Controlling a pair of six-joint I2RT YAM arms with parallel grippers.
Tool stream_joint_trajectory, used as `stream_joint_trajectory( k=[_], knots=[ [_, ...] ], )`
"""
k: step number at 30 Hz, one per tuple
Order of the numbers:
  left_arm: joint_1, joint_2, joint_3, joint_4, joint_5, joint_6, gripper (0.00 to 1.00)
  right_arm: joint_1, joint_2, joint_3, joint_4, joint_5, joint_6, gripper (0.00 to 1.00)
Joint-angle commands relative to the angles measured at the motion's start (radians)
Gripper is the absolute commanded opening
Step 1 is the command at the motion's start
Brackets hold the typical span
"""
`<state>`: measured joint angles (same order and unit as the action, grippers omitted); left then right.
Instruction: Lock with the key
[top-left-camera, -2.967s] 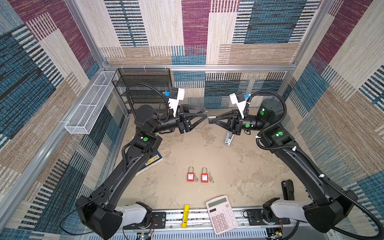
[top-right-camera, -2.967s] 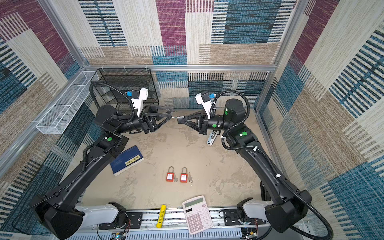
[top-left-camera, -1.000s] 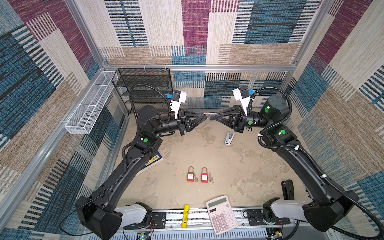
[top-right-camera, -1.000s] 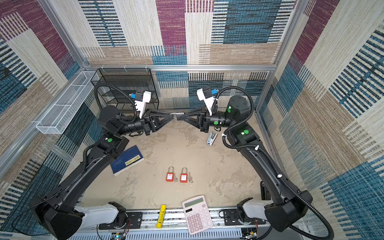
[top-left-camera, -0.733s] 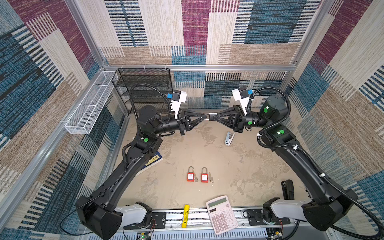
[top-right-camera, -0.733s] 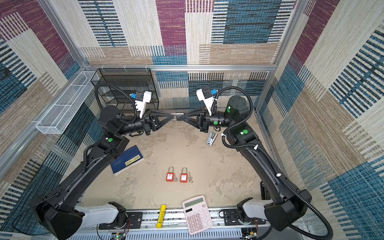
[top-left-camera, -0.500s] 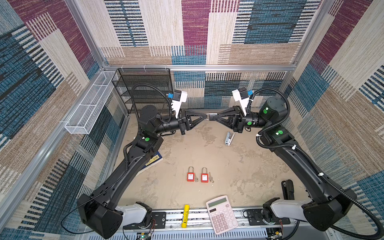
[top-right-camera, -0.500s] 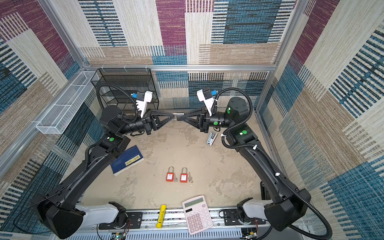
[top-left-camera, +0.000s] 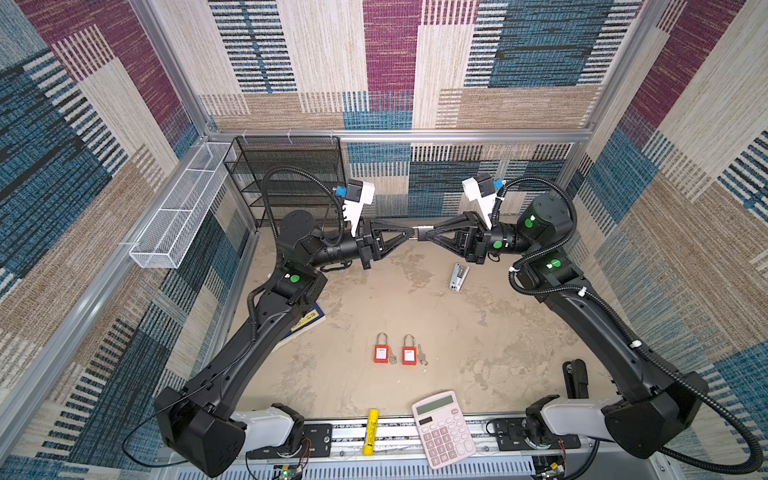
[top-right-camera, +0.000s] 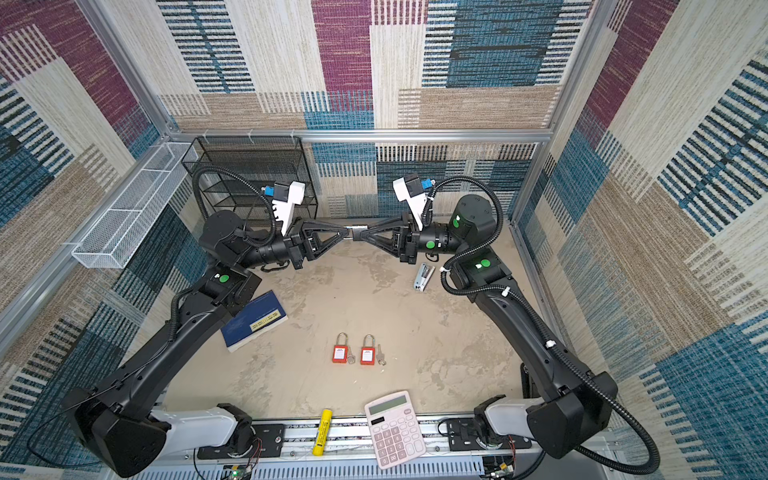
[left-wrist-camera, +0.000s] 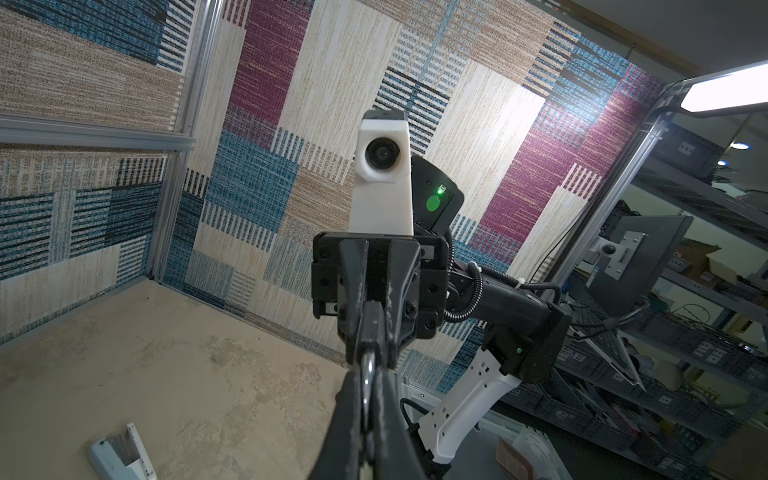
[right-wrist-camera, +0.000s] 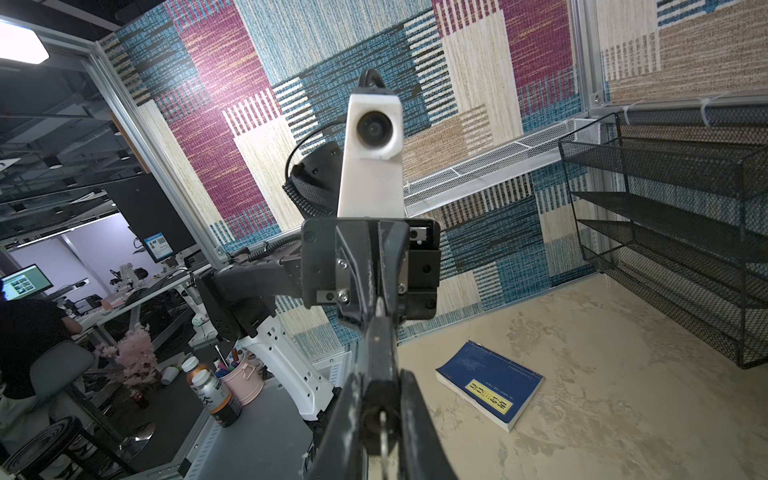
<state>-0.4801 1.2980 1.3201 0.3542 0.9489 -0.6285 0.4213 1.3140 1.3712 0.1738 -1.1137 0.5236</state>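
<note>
**Closing the left fingers on the shared piece**

The left gripper (top-left-camera: 410, 234) has pinched narrow onto a small silver piece (top-left-camera: 420, 230). The right gripper (top-left-camera: 429, 233), also narrow, holds it tip to tip above the bench's (top-left-camera: 457, 328) far edge. I cannot tell whether it is key or shackle. Three seconds ago the tips stood apart. This is likely the joining step. Two red padlocks (top-left-camera: 381, 353) lie toward the front edge, keys (top-left-camera: 422, 356) beside them.

Nothing readable; the blue book's (right-wrist-camera: 490, 384) yellow label (right-wrist-camera: 488, 399) perhaps carries characters, too blurred.
</note>
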Motion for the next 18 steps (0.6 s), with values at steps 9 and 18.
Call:
stream_joint_trajectory(
  k=[9,18],
  knots=[
    [-0.018,0.021,0.027,0.043,0.001,-0.009,0.0,0.005,-0.003,-0.024,0.053,0.005,0.0,0.0],
    [-0.046,0.038,0.019,0.044,-0.004,-0.001,0.0,0.013,0.017,-0.018,0.085,-0.004,0.027,0.0]
  ],
)
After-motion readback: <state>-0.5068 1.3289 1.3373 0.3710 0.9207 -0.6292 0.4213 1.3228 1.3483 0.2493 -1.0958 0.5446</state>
